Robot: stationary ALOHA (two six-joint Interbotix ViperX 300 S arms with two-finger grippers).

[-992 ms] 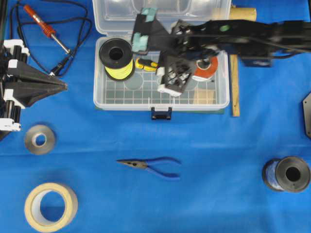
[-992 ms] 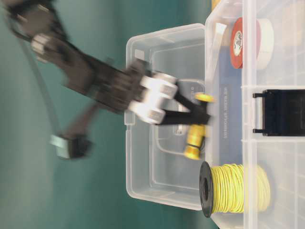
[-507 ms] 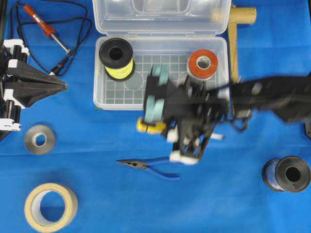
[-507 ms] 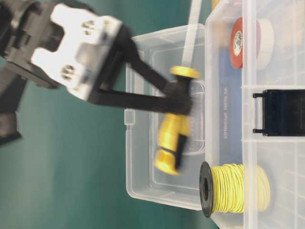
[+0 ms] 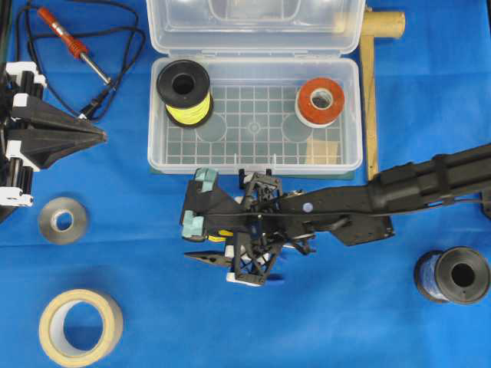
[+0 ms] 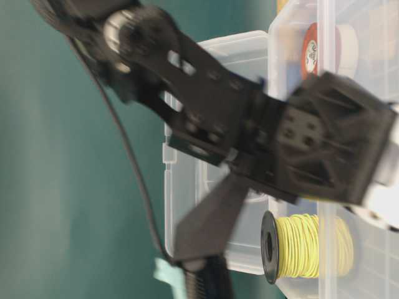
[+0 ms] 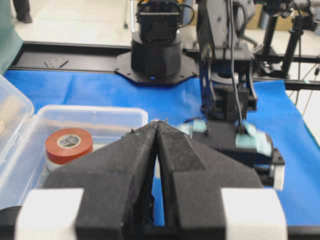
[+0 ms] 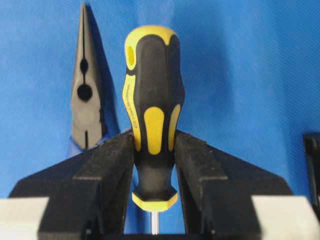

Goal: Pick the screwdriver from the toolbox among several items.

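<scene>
My right gripper (image 5: 230,239) is shut on the screwdriver (image 5: 219,235), low over the blue cloth in front of the toolbox (image 5: 253,167). In the right wrist view the pads (image 8: 117,160) clamp the lower part of the yellow-and-black handle (image 8: 152,115), and the gripper (image 8: 154,142) is beside the blue-handled pliers (image 8: 86,100). The clear toolbox holds the yellow wire spool (image 5: 184,93), orange-and-white tape roll (image 5: 320,101) and wooden block (image 5: 324,151). My left gripper (image 5: 100,136) is shut and empty at the far left; the left wrist view (image 7: 157,125) shows its jaws closed.
The pliers (image 5: 211,259) lie right under the right gripper. A soldering iron (image 5: 73,46) with black cord is at the back left. A grey roll (image 5: 63,220), masking tape (image 5: 80,326), a blue wire spool (image 5: 453,274) and a wooden stick (image 5: 370,100) lie around.
My right gripper lifted the screwdriver out of the toolbox, carried it forward over the front wall and lowered it beside the pliers. The left arm has not moved.
</scene>
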